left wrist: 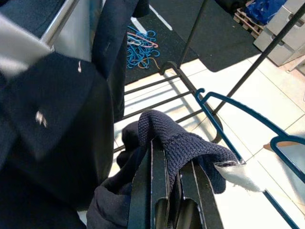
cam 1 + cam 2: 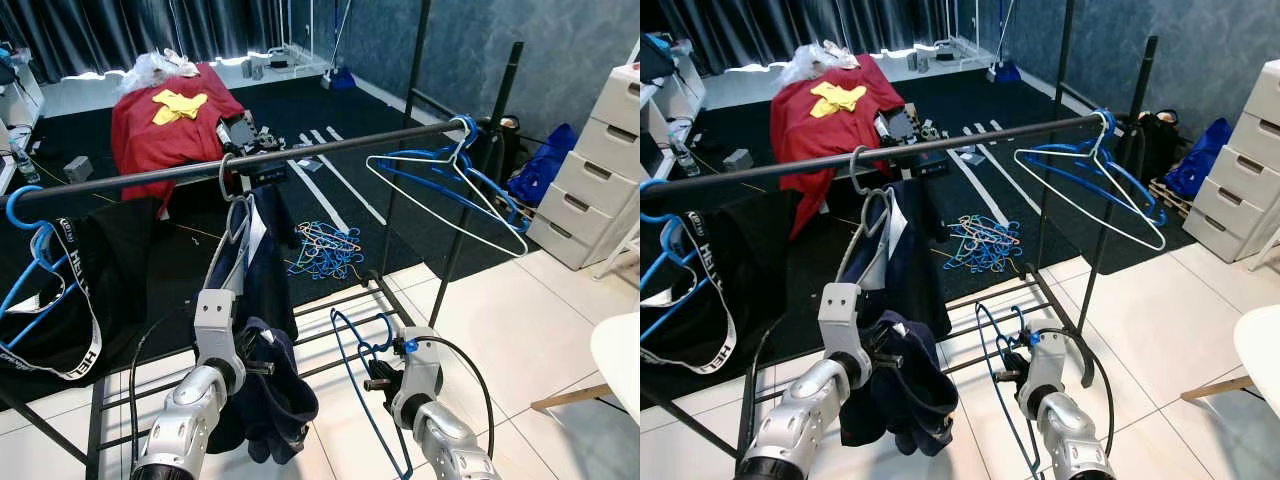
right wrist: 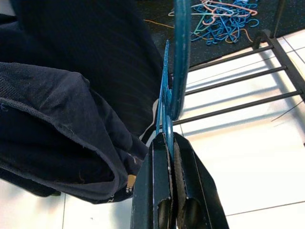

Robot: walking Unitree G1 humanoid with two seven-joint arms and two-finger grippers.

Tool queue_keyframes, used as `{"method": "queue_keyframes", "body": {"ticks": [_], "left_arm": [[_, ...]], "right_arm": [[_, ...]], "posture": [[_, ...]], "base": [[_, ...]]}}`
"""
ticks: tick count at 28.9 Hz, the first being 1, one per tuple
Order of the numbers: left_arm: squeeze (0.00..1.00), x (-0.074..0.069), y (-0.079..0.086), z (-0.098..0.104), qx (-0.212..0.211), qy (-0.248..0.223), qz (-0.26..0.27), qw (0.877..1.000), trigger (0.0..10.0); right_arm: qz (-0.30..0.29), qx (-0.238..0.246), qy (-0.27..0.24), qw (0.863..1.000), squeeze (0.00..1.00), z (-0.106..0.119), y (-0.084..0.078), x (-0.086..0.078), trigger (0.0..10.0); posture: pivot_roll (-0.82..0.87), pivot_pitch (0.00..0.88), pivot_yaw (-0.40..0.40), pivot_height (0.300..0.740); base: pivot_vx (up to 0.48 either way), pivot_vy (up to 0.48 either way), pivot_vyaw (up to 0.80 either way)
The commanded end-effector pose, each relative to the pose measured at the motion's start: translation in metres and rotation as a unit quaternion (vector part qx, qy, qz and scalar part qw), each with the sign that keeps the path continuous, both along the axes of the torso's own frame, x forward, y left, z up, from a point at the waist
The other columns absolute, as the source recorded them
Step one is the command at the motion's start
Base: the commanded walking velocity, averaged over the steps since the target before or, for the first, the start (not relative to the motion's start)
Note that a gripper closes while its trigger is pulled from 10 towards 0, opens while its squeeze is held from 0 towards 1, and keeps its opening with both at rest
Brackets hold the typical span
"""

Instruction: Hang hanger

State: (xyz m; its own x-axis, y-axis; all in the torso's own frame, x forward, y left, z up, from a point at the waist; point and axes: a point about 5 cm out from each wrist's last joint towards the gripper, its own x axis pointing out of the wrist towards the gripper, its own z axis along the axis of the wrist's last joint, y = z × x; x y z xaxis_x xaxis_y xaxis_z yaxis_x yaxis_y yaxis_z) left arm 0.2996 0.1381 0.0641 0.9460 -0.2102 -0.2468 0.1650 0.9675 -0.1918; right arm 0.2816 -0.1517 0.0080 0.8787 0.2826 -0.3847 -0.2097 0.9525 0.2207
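Observation:
My right gripper (image 3: 167, 139) is shut on a blue hanger (image 3: 181, 57), held low in front of the clothes rack, hook upward. To its left, my left gripper (image 1: 169, 157) is shut on a fold of a dark navy garment (image 2: 272, 402). Another dark garment hangs from a grey hanger (image 2: 232, 196) on the black rail (image 2: 320, 152). At the rail's right end hang blue and white empty hangers (image 2: 455, 178). A blue hanger with a black garment (image 2: 60, 290) hangs at the left end.
A tangle of hangers (image 2: 326, 250) lies on the dark carpet behind the rack. The rack's lower bars (image 2: 345, 298) run above the white tiles. White drawers (image 2: 600, 170) stand at the right, a white table edge (image 2: 620, 360) nearer. A red cloth (image 2: 165, 130) lies far back.

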Motion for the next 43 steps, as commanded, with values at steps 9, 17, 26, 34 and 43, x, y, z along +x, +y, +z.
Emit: {"method": "queue_keyframes", "body": {"ticks": [9,17,26,34,43], "left_arm": [[0.00,0.000,0.002,0.002,0.003,-0.001,-0.004,1.000,10.0],[0.00,-0.001,0.003,0.001,0.007,0.001,-0.008,1.000,10.0],[0.00,-0.001,0.004,0.002,0.009,0.002,-0.010,1.000,10.0],[0.00,-0.003,0.006,-0.001,0.027,0.012,-0.012,1.000,10.0],[0.00,0.000,0.007,-0.001,0.035,0.015,-0.012,0.999,10.0]], "right_arm": [[-0.001,0.005,0.004,1.000,0.00,-0.001,0.001,-0.001,10.0],[-0.002,0.008,0.006,1.000,0.00,-0.002,0.003,-0.002,10.0],[-0.003,0.009,0.008,1.000,0.00,-0.003,0.004,-0.003,10.0],[-0.006,0.013,0.017,1.000,0.00,-0.010,0.007,-0.009,10.0],[-0.005,0.013,0.010,1.000,0.00,-0.006,0.009,-0.003,10.0]], "posture": [[0.01,0.040,0.041,0.740],[0.01,0.040,0.047,0.740],[0.01,0.049,0.057,0.740],[0.04,0.045,0.062,0.740],[0.04,0.038,0.065,0.740]], "base": [[-0.269,0.000,0.00],[-0.255,0.000,0.00],[-0.251,0.000,0.00],[-0.062,0.000,0.00],[0.000,0.000,0.00]]}}
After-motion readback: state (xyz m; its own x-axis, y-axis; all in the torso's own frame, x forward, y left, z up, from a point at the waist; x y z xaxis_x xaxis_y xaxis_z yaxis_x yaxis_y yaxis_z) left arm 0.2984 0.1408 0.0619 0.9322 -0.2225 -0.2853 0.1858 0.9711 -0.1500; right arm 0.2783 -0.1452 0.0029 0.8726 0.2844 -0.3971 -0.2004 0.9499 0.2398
